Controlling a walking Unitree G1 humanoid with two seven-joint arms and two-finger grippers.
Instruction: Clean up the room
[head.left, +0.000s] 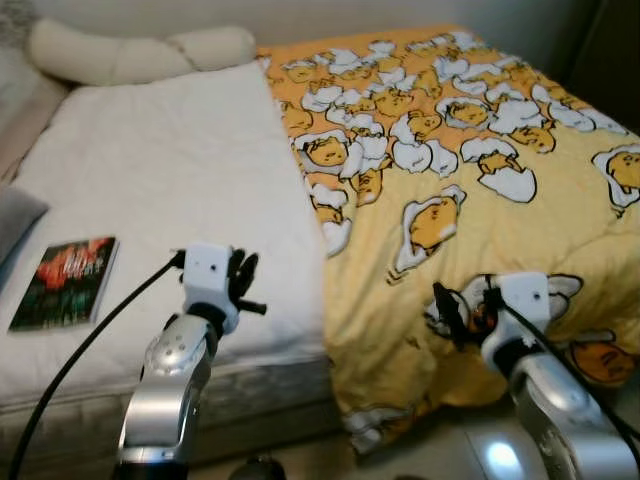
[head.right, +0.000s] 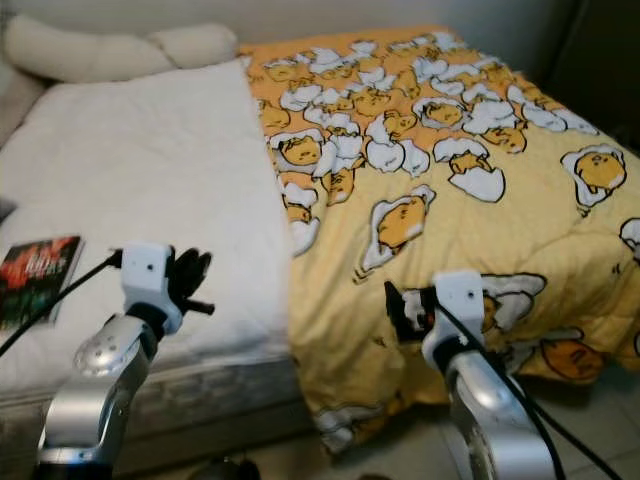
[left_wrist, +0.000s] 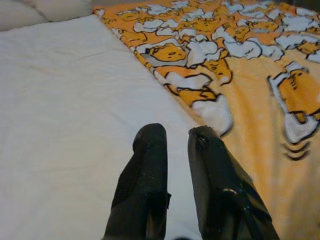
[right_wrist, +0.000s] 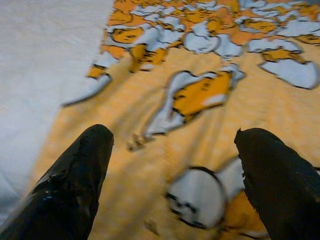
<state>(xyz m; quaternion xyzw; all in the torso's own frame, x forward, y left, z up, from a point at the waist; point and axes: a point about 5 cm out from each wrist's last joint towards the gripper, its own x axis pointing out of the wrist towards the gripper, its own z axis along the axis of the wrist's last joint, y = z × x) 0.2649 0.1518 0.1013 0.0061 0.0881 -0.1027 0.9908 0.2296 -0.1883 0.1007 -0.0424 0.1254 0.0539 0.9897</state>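
Note:
A bed stands before me. Its left half shows a bare white sheet (head.left: 160, 170). A yellow quilt (head.left: 450, 160) printed with egg cartoons covers the right half and hangs over the front edge. A dark book (head.left: 65, 282) with a red cover picture lies flat on the sheet near the front left. My left gripper (head.left: 243, 272) hovers over the sheet's front edge, right of the book, slightly open with nothing in it; its fingers (left_wrist: 150, 165) point toward the quilt's edge. My right gripper (head.left: 462, 308) is open just above the quilt's front part, its fingers (right_wrist: 75, 175) spread wide.
A long white pillow (head.left: 130, 55) lies across the head of the bed. A grey cushion corner (head.left: 15, 220) pokes in at the left. Pale tiled floor (head.left: 470, 450) shows under the quilt's hanging edge. Dark furniture (head.left: 610, 60) stands at the far right.

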